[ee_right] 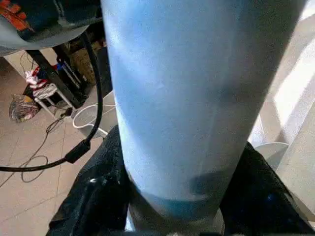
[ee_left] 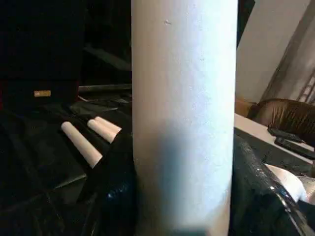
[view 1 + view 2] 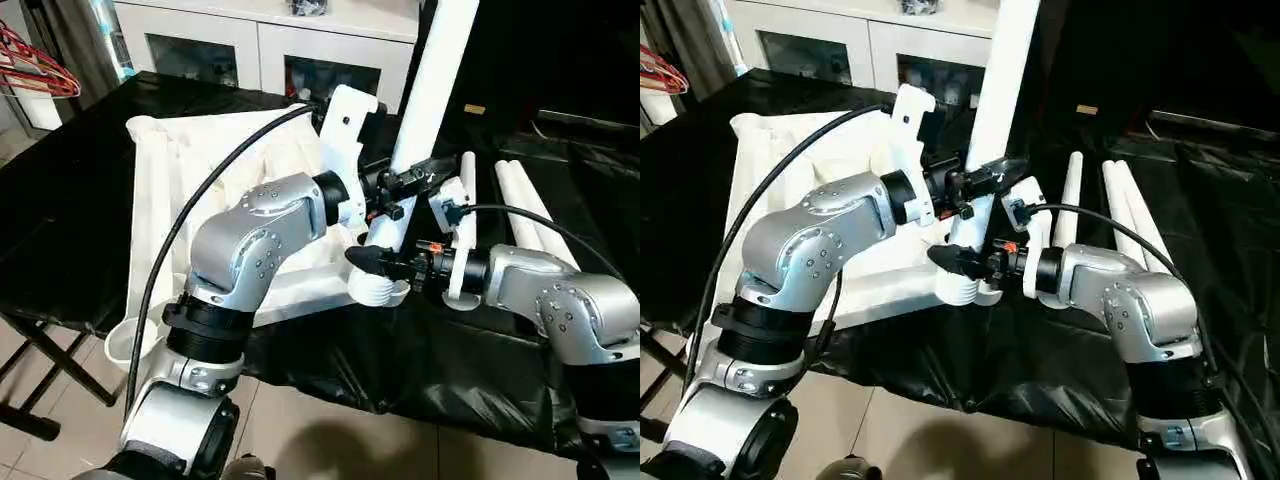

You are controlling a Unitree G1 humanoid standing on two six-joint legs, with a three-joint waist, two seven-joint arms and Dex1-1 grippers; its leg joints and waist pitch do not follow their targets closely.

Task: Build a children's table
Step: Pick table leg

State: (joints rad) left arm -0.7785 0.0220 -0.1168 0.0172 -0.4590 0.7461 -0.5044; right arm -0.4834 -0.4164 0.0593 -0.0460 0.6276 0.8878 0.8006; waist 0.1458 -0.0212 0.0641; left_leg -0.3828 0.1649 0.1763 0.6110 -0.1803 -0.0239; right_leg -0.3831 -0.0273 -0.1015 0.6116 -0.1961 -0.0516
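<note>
Far left, red hangers (image 3: 38, 66) hang beside the black-draped bench (image 3: 70, 215). On the bench the tabletop (image 3: 215, 165) lies underside up, a round socket (image 3: 128, 342) at its near left corner over the bench edge. The left claw (image 3: 402, 188) reaches across the top and is clamped on an upright leg (image 3: 432, 90), a black finger (image 2: 114, 172) pressed to each side of it. That leg stands in the near right corner socket (image 3: 378, 290) and tilts slightly right toward its upper end. Just below, the right claw (image 3: 385, 265) is closed around the same leg near its base, its fingers (image 1: 96, 196) hugging both sides. Right of this, three spare legs (image 3: 525, 205) lie side by side on the bench. A cabinet (image 3: 250, 40) stands behind.
</note>
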